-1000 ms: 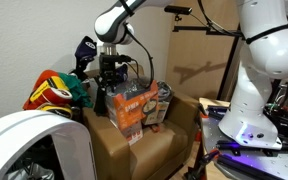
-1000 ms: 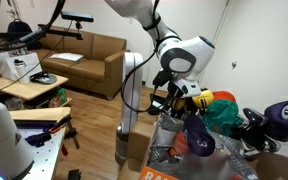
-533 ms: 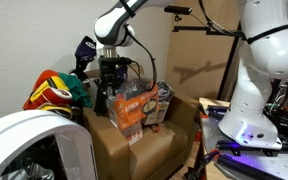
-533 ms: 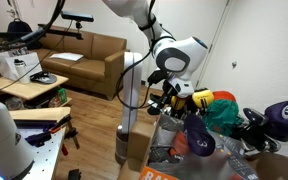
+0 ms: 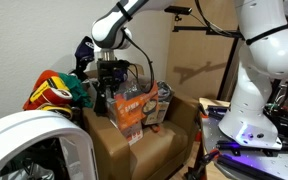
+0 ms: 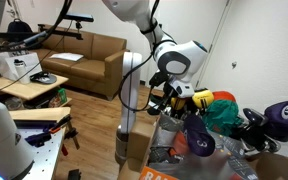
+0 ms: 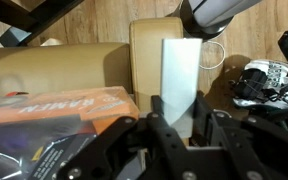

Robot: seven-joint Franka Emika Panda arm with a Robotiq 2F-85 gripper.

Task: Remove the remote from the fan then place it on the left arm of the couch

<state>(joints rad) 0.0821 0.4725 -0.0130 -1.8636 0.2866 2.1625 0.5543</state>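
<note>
Remote in my grip, over the couch arm.
On the wrist view my gripper (image 7: 187,128) has its fingers clamped on the white remote (image 7: 181,80), above a tan arm of the couch (image 7: 144,45), right of an orange packet (image 7: 64,105). The fan (image 5: 29,140) sits near left in an exterior view. Whether the remote touches the arm, I can't tell.
</note>
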